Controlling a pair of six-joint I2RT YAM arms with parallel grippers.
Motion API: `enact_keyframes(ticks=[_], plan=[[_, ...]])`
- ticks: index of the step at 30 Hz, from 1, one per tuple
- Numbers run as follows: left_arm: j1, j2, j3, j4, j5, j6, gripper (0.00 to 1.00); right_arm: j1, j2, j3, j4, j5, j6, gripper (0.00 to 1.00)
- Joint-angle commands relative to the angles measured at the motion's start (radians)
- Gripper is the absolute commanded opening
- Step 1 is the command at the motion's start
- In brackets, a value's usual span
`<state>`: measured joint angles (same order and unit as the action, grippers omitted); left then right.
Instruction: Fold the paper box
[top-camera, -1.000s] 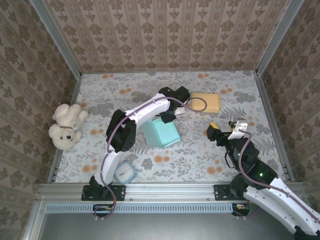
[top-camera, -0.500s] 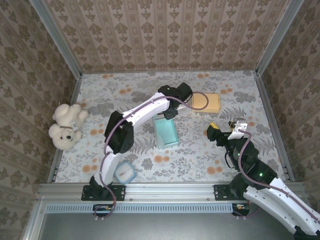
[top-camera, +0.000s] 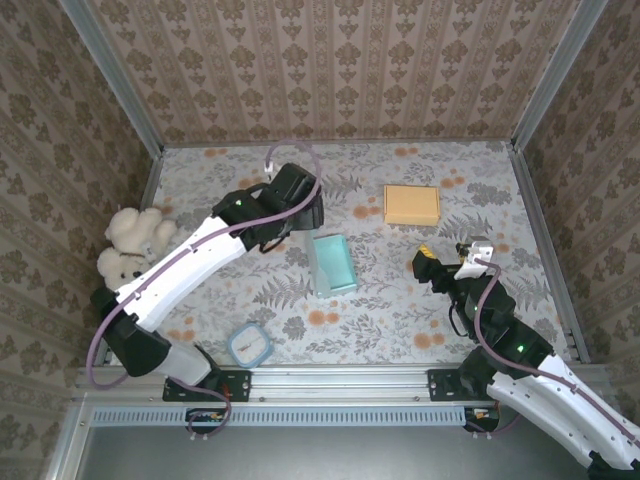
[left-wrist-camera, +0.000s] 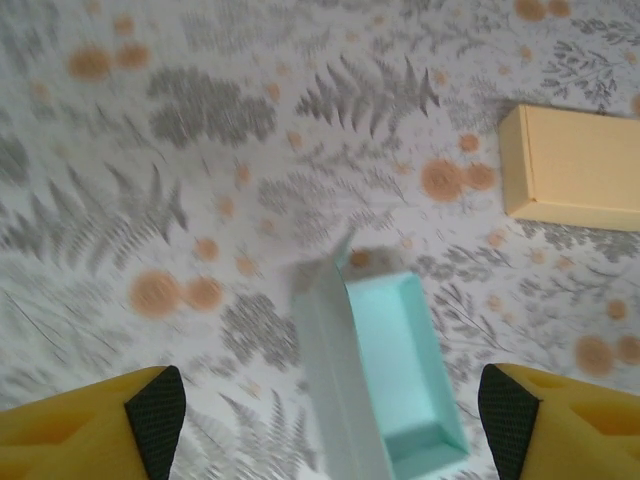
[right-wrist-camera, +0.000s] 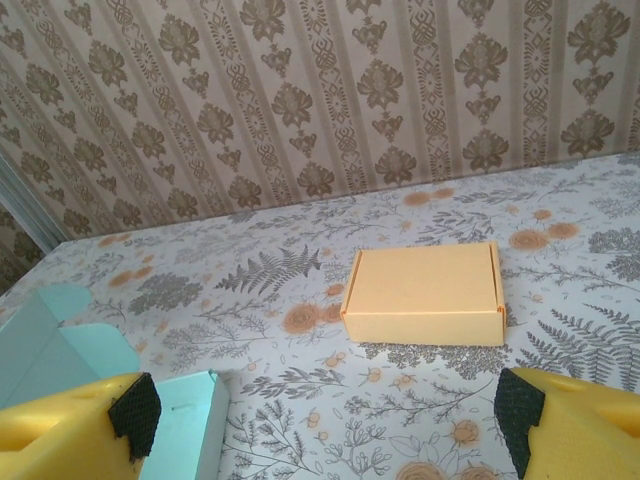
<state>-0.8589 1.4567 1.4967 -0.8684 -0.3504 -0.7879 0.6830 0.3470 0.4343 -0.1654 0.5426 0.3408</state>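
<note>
The light teal paper box lies in the middle of the table with its tray open upward and its lid flap standing along the left side. In the left wrist view the teal box is below and between my fingers, untouched. My left gripper hovers up and left of the box, and the left gripper is open and empty. My right gripper stays to the right of the box; the right gripper is open and empty, with the teal box at its lower left.
A closed orange box sits behind the teal one and also appears as the orange box. A teddy bear lies at the left wall. A small square container rests near the front edge. Patterned walls enclose the table.
My left arm has swung back to the left, away from the teal box. The box has gone from a broad tilted shape to a narrow open tray. The right arm has not moved.
</note>
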Motion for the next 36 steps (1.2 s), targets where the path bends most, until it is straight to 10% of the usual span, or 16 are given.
enact_keyframes(ticks=[1,13,24,36], plan=[[-0.014,0.003,-0.084,0.088,0.155,-0.233,0.80,-0.005,0.000,-0.013,0.006,-0.001,0.001,0.90],[-0.070,0.146,-0.006,-0.102,0.080,-0.290,0.70,-0.006,0.034,-0.018,0.046,-0.099,-0.041,0.90],[-0.058,0.158,0.005,-0.101,0.004,-0.175,0.08,-0.007,0.201,0.014,0.156,-0.485,-0.131,0.90],[-0.043,0.109,0.128,0.126,0.196,0.798,0.00,-0.007,0.178,0.003,0.153,-0.459,-0.141,0.90]])
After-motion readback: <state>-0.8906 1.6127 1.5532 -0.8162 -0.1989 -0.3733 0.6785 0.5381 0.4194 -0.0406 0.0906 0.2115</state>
